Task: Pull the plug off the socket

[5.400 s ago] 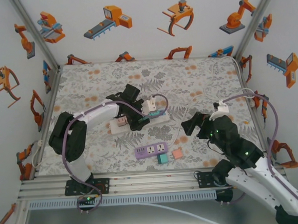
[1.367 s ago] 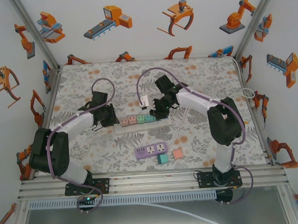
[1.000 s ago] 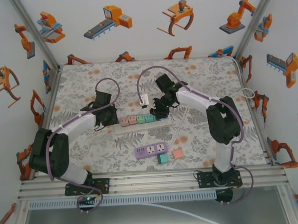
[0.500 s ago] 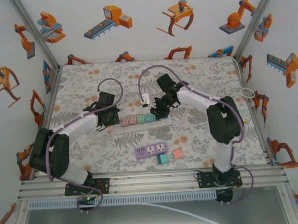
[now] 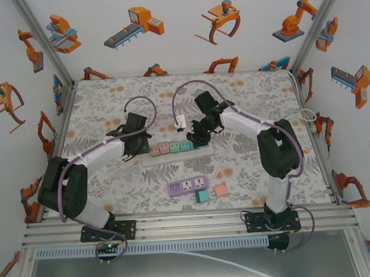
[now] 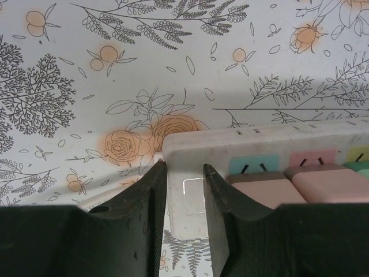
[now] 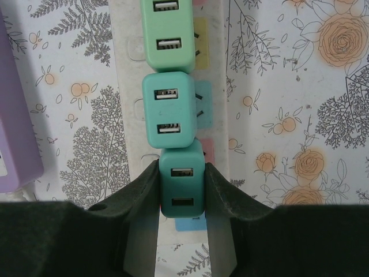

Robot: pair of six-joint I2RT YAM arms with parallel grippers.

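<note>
1. The floral surface is walled at 9, 12 and 3 o'clock and edged by a metal rail at 6 o'clock. Broad bare room is left toward 12 o'clock, beyond both arms.
2. The white power strip is laid across the middle, running from 9 to 3 o'clock.
3. The right hand is clamped on the dark teal plug, with one finger pressed against each side. This plug is at the 3 o'clock end of the row on the white strip. Whether its pins are in the socket cannot be told.
4. The left hand is drawn together to a narrow gap, with its tips set at the strip's 9 o'clock end. Nothing is held, and contact cannot be told.
5. Two strips are counted, the second being a purple power strip toward 6 o'clock.
6. Two lighter green plugs and two pink plugs are also counted on the white strip.
7. Two loose plugs lie beside the purple strip: a loose teal plug and a salmon plug.
</note>
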